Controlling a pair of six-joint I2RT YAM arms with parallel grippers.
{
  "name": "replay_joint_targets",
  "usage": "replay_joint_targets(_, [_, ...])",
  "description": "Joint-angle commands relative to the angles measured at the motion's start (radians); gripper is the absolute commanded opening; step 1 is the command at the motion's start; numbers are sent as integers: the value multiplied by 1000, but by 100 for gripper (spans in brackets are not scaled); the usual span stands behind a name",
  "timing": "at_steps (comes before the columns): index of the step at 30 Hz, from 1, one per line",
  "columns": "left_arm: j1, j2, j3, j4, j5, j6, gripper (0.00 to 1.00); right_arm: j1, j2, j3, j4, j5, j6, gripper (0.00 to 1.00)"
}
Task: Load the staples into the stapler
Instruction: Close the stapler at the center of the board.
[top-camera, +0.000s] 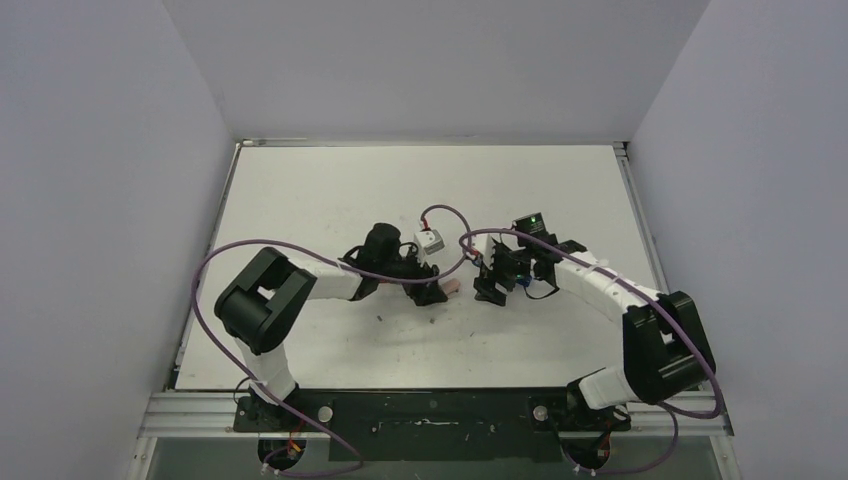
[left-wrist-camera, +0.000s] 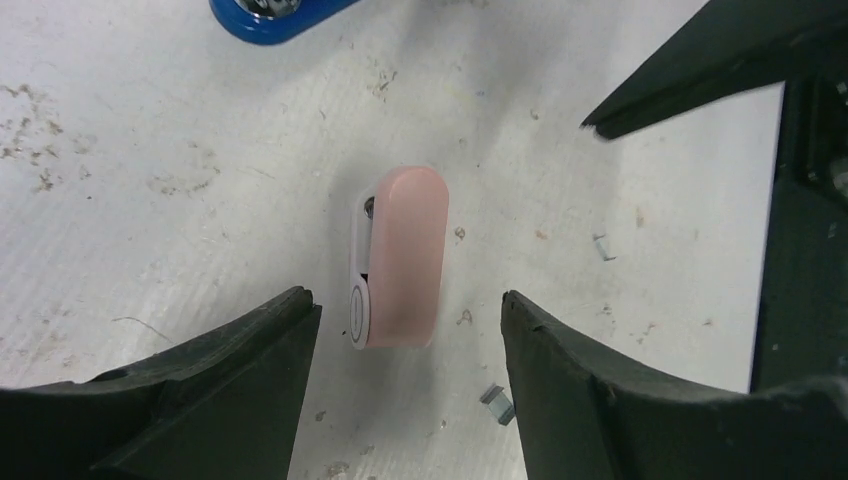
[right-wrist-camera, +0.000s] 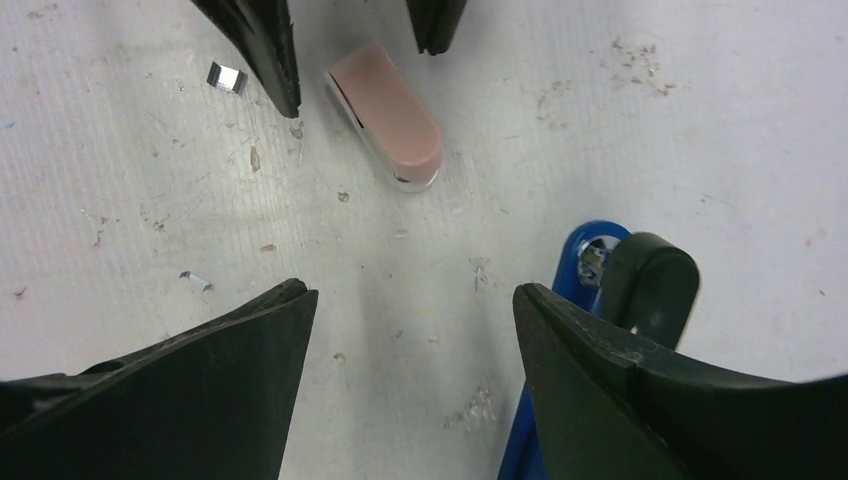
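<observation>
Nearest the lens in the left wrist view, the left gripper holds its two black fingers wide apart and grips nothing. A pink block with a white side lies flat on the scuffed white table in the gap between them, and it touches neither finger. Just beside one of those fingers lies a short silvery staple strip. A smaller metal scrap, probably a loose staple though it is too small to be sure, sits farther off on the bare surface. The right gripper faces the left one across the block. Its jaws are also spread open and empty, with the tips low over the table. The stapler lies on the table just beside the right gripper's outer finger, and its rounded blue end and black top tip show past that finger. Whether finger and stapler touch cannot be told. From the left wrist, only the blue tip shows at the upper edge, well apart from the block. From above, both arms reach in to mid-table, where their grippers meet nose to nose with the pink block between them, and the stapler is mostly hidden under the right wrist.
</observation>
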Motion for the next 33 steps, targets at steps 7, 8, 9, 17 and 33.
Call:
replay_joint_targets(7, [-109,22,64,-152,-225,247,62,-71,-118,38,-61,-62,20,72])
replay_joint_targets(8, [-112,25,64,-148,-233,251,61,-75,-121,37,-60,-64,26,72])
replay_joint_targets(9, [-113,30,64,-142,-234,253,59,-80,-124,36,-60,-68,32,72])
replay_joint_targets(17, [-128,43,65,-135,-246,276,40,-181,-130,86,-86,-137,136,73])
replay_joint_targets(33, [-135,11,-36,-50,-235,378,27,-275,-202,126,-54,-127,410,90])
